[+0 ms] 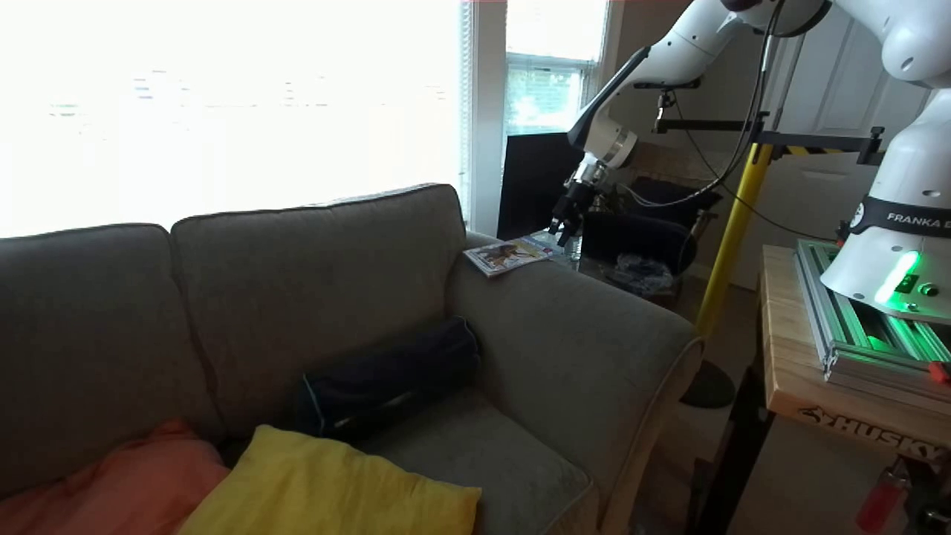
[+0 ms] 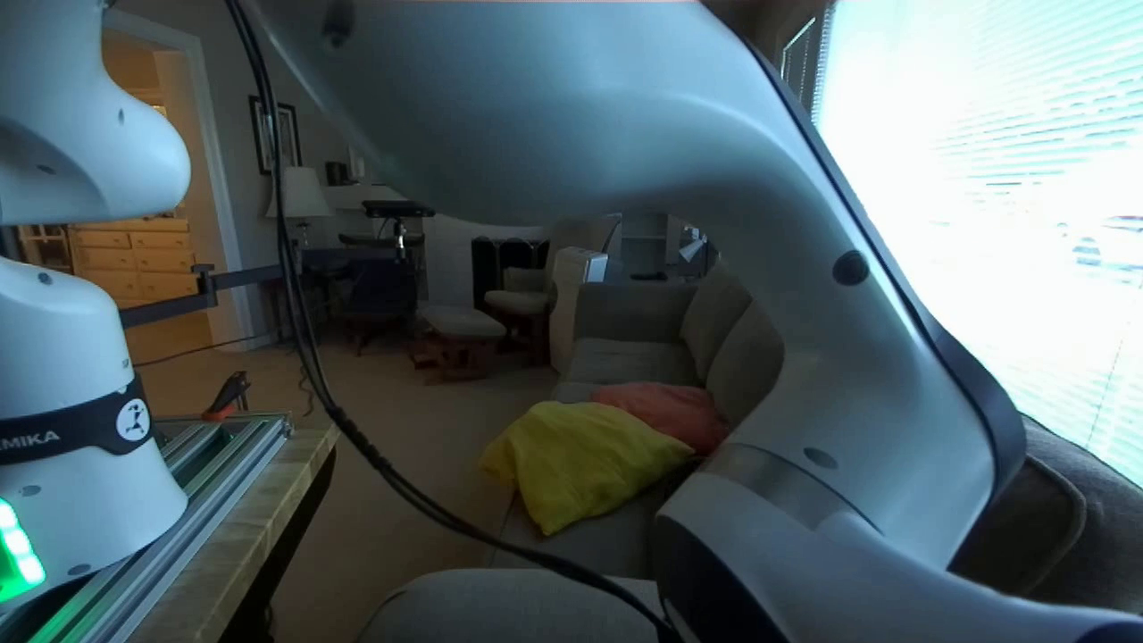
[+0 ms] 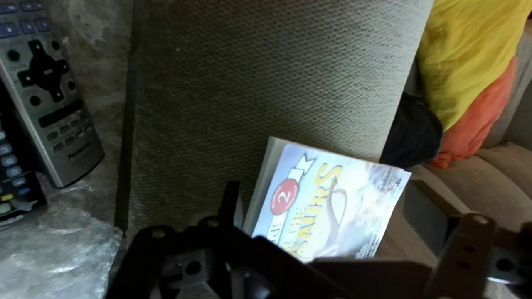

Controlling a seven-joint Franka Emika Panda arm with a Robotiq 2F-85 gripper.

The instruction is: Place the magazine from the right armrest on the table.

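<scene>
thin pale printed magazine (image 3: 328, 203) is just lying on the broad grey-brown woven armrest (image 3: 257, 74), at the end by the brownish fabric sofa back (image 1: 319, 297). black two-finger gripper (image 1: 560, 232) hangs near that end of the armrest, jaws spread wide, nothing held. long silver-grey remote (image 3: 54, 104)'s right beside the armrest, outer side.

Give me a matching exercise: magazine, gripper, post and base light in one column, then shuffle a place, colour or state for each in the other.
Things:
1. Magazine
2. Gripper
3. Post
4. Base light

Descriptions:
A. Glowing green
B. On the armrest
C. Open
D. Yellow

Pairs: 1-B, 2-C, 3-D, 4-A
</scene>
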